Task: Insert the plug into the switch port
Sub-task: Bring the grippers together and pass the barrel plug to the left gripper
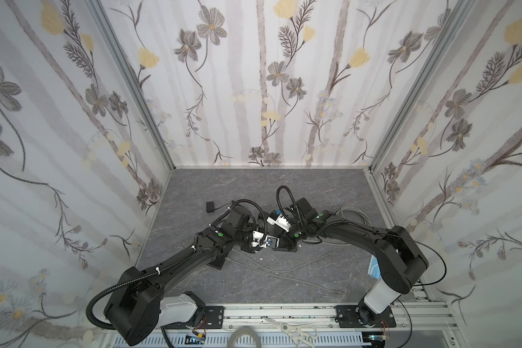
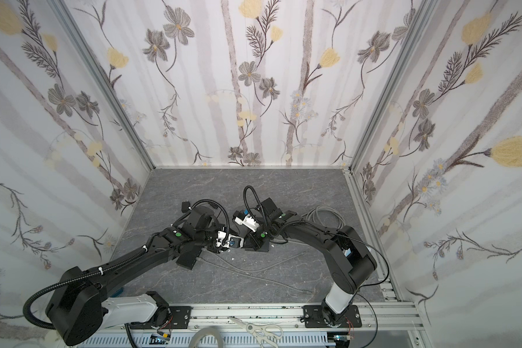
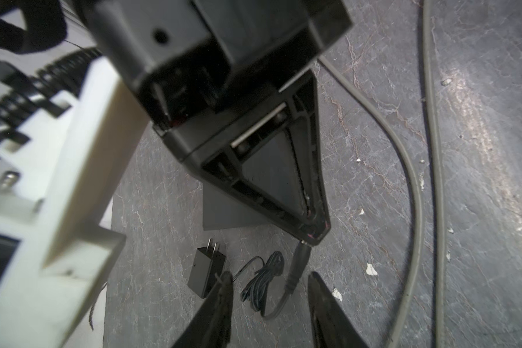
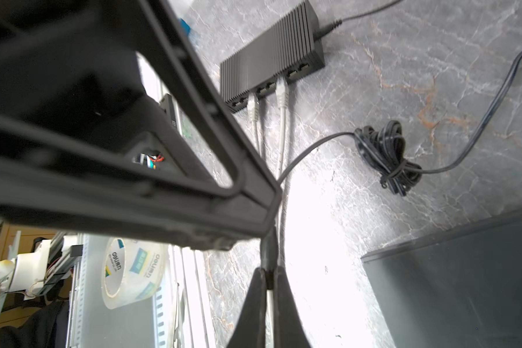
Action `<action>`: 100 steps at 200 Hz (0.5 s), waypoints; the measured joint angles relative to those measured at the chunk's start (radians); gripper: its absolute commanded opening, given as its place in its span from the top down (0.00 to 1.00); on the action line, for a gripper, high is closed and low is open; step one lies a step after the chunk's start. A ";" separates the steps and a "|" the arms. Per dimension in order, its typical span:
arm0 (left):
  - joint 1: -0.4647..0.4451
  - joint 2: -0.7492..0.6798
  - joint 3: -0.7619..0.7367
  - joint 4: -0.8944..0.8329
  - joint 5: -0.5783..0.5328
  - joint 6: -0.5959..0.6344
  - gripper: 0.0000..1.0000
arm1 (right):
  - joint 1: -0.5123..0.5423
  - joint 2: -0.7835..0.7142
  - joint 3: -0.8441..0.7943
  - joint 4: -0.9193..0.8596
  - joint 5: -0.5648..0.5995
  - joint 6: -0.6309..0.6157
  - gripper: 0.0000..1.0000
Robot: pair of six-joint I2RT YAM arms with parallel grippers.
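Observation:
The plug [image 3: 297, 265] is a black barrel plug on a thin black cord. My right gripper [image 4: 268, 271] is shut on it, with the plug sticking out beyond its fingertips [image 3: 312, 236]. My left gripper [image 3: 268, 280] is open, one finger on either side of the plug, neither touching it. The switch [image 4: 271, 51] is a black ribbed box lying on the grey floor beyond the grippers, its row of ports [image 4: 299, 69] facing them. In both top views it lies under the left arm [image 1: 218, 262] [image 2: 187, 256]. Both wrist cameras hide the fingertips there.
Two grey network cables [image 4: 281, 99] sit in the switch and trail over the floor [image 1: 284, 265]. A coiled black cord [image 4: 386, 156] and a black power adapter [image 3: 207, 271] lie nearby. A dark flat box [image 4: 449, 286] is close by. Scissors [image 1: 296, 330] and a tape roll [image 4: 133, 271] rest by the front rail.

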 measured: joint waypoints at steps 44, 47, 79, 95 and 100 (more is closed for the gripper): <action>0.000 0.014 0.000 -0.016 -0.010 0.004 0.61 | -0.001 -0.013 0.007 -0.005 -0.032 0.005 0.97; 0.000 0.015 0.000 -0.016 -0.011 0.004 0.62 | -0.001 -0.013 0.007 -0.005 -0.034 0.007 0.97; 0.000 0.019 0.001 -0.023 -0.019 0.005 0.68 | -0.002 -0.021 0.007 -0.007 -0.041 0.008 0.97; -0.001 0.019 0.004 -0.023 -0.021 0.005 0.69 | -0.003 -0.022 0.007 -0.007 -0.041 0.008 0.97; -0.001 0.019 0.004 -0.023 -0.023 0.005 0.69 | -0.003 -0.022 0.007 -0.008 -0.041 0.008 0.97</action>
